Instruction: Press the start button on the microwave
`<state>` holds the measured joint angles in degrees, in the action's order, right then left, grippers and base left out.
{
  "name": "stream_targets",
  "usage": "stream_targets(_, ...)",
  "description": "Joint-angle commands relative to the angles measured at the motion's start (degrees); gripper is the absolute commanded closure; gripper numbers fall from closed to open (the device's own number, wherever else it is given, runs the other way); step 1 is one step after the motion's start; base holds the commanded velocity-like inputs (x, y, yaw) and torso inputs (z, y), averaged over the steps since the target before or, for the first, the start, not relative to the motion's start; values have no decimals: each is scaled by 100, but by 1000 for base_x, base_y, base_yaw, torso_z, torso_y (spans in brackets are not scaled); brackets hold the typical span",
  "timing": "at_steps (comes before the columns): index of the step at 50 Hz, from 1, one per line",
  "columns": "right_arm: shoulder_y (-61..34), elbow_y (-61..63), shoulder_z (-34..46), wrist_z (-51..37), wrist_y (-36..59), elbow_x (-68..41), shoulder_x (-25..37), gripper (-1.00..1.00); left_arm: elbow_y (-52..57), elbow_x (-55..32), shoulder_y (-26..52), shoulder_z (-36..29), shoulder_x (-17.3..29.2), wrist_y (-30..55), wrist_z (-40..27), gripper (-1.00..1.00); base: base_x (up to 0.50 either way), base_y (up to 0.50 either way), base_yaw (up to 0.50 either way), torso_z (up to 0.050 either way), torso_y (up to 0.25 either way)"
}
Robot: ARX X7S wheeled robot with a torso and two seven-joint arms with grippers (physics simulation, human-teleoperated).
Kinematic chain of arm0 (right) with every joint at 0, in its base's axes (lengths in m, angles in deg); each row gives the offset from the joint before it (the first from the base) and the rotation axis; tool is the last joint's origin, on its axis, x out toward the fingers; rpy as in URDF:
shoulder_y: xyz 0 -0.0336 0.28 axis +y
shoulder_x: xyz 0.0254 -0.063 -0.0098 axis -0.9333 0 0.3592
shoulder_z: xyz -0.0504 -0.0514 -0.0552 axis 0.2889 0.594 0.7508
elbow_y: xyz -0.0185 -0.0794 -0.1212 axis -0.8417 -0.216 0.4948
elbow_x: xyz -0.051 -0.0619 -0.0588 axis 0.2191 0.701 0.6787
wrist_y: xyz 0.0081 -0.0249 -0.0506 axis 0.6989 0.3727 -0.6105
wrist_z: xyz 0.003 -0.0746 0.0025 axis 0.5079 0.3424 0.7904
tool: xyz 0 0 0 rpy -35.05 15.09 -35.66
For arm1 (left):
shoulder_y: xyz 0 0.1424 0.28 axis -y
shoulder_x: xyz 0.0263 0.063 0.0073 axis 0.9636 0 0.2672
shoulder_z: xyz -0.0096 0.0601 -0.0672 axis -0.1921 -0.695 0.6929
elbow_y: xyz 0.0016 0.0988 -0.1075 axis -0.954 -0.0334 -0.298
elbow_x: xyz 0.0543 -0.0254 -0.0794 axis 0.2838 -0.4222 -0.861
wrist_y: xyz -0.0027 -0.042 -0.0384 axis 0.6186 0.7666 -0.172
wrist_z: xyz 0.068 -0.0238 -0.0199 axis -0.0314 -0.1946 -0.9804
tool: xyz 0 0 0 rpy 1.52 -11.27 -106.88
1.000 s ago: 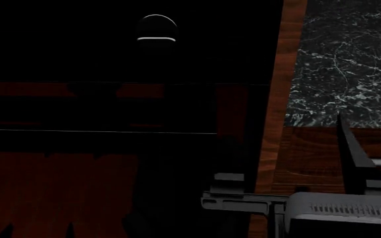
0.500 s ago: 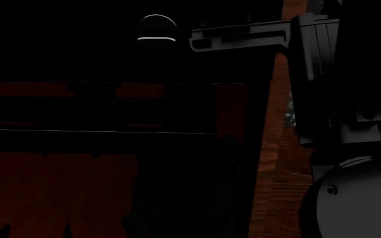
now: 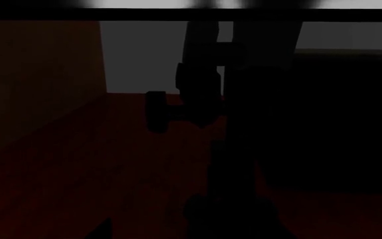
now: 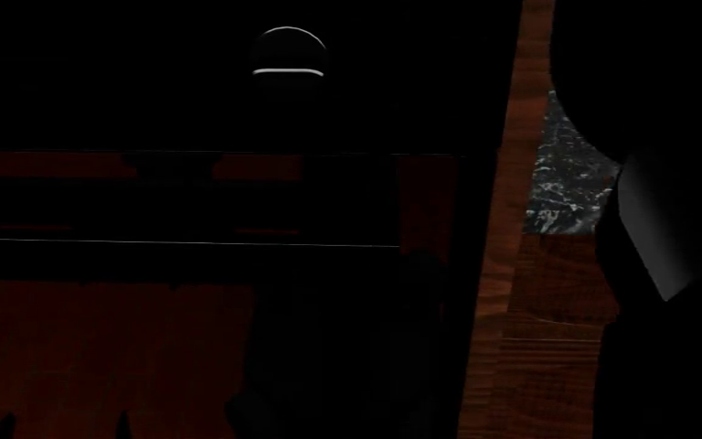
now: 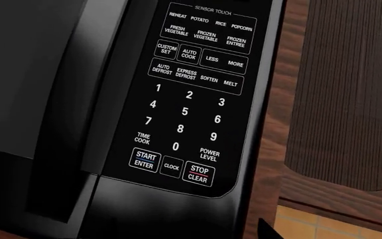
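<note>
The black microwave fills the right wrist view, with its keypad panel facing the camera. The START/ENTER button sits at the panel's lower left, beside CLOCK and STOP/CLEAR. Only one dark fingertip of my right gripper shows at the frame edge, short of the panel and touching nothing. In the head view my right arm is a dark mass at the right. My left gripper is lost in the dark of the left wrist view.
A wooden cabinet edge and a dark marble backsplash stand right of the microwave. A ribbed dark brown cabinet door panel is beside it, above the tiled wall. The left wrist view shows a dim wooden floor and dark robot parts.
My right arm has risen from the lower right of the head view. The gripper passed the top of the view and left it. The arm now blocks the right side.
</note>
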<state>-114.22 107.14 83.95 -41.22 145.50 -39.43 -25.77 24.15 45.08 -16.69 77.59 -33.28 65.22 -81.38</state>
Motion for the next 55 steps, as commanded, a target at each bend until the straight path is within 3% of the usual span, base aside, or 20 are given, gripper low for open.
stream_targets(1, -826, -1338, 371, 222, -340, 34, -96, -100, 56, -13, 11, -56, 40, 55, -33, -100, 0, 0, 0, 0, 0)
stream_targets(8, -1157, -1898, 532, 320, -481, 39, -264, -100, 8, -40, -3, -70, 51, 11, -41, -100, 0, 0, 0, 0, 0)
stream_targets(9, -1177, -1945, 575, 338, -533, 46, -271, 100, -14, -44, -1, -72, 53, -11, -35, -100, 0, 0, 0, 0, 0)
stream_targets(28, -1548, -3313, 1972, 1221, -2261, 471, -273, 100, -168, -44, -1, -145, 72, -118, -77, -100, 0, 0, 0, 0, 0)
stream_targets(55, -1610, -5076, 2528, 1277, -3404, 964, -360, 100, -258, -122, -2, -180, 141, -212, -124, -100, 0, 0, 0, 0, 0)
